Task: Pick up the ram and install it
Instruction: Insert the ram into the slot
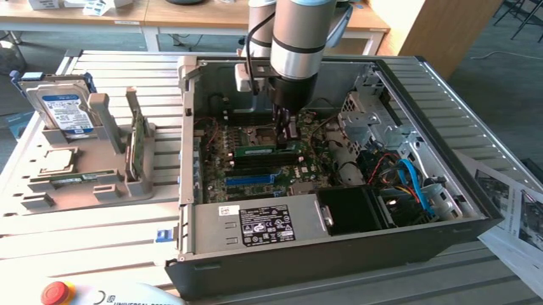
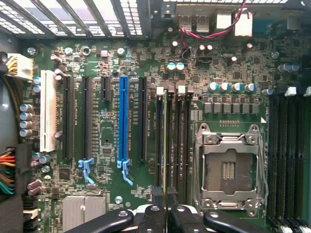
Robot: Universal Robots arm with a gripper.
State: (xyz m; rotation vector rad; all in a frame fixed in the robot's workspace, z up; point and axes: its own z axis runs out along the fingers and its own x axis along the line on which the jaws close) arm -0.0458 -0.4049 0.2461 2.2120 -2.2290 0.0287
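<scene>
The ram [image 1: 254,151] is a narrow green stick standing on its long edge over the motherboard's memory slots, inside the open computer case [image 1: 475,190]. My gripper [image 1: 288,136] reaches down into the case from above and is shut on the ram near one end. In the wrist view the ram [image 2: 166,145] shows edge-on as a thin line along a black slot between the white clips. My gripper [image 2: 166,201] pinches it with black fingers [image 2: 154,216] close together. Whether the ram is seated in the slot or just above it I cannot tell.
Beside the slots are the bare CPU socket [image 2: 227,170], more memory slots [image 2: 286,155] and the blue expansion slot [image 2: 123,121]. A grey tray [image 1: 51,203] at the exterior view's left holds a hard drive [image 1: 63,108] and an upright green card [image 1: 134,143]. The power supply [image 1: 263,225] and cables [image 1: 411,181] crowd the case's near side.
</scene>
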